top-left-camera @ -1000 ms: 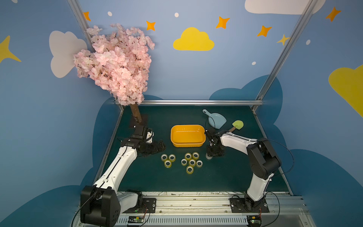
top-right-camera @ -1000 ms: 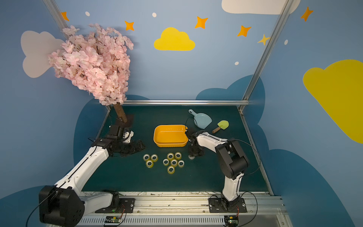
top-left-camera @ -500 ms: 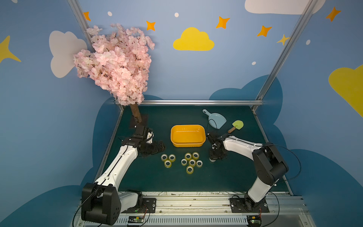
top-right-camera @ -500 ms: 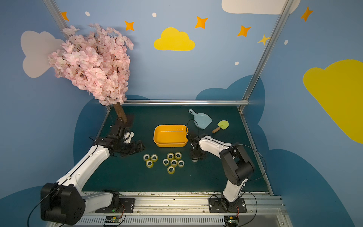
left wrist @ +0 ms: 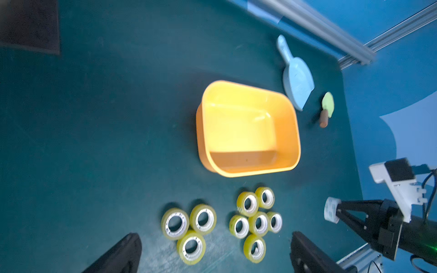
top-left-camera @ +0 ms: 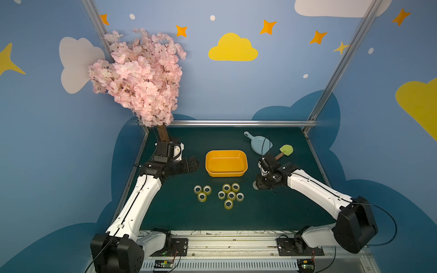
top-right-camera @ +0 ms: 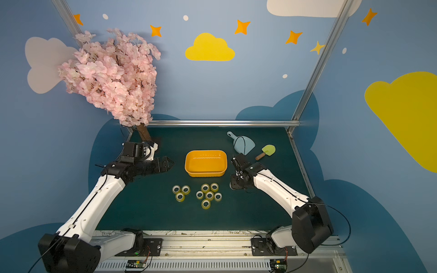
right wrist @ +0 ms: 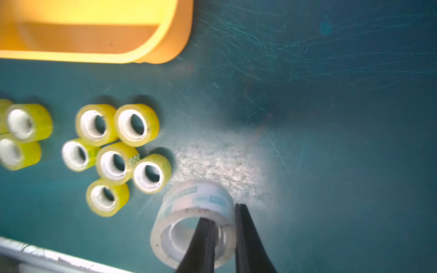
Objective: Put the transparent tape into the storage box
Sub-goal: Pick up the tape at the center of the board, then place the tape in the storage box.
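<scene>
A narrow strip of bare mat (top-left-camera: pixel 272 212) separates the box (top-left-camera: pixel 225 174) from the yellow rolls (top-left-camera: pixel 231 195). The dustpan (top-left-camera: pixel 259 145) and spatula (top-left-camera: pixel 286 149) lie beyond the box's right corner.

Both top views look down from above the near edge toward the far wall, covering the whole table (top-left-camera: pixel 179 217). Left wrist view faces right across the storage box (left wrist: pixel 241 158); right wrist view sits close to the transparent tape (right wrist: pixel 196 201). All show the yellow rolls (top-right-camera: pixel 206 208).

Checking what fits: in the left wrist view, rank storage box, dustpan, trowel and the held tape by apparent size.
1. storage box
2. blue dustpan
3. green trowel and transparent tape: too alike to rank.
</scene>
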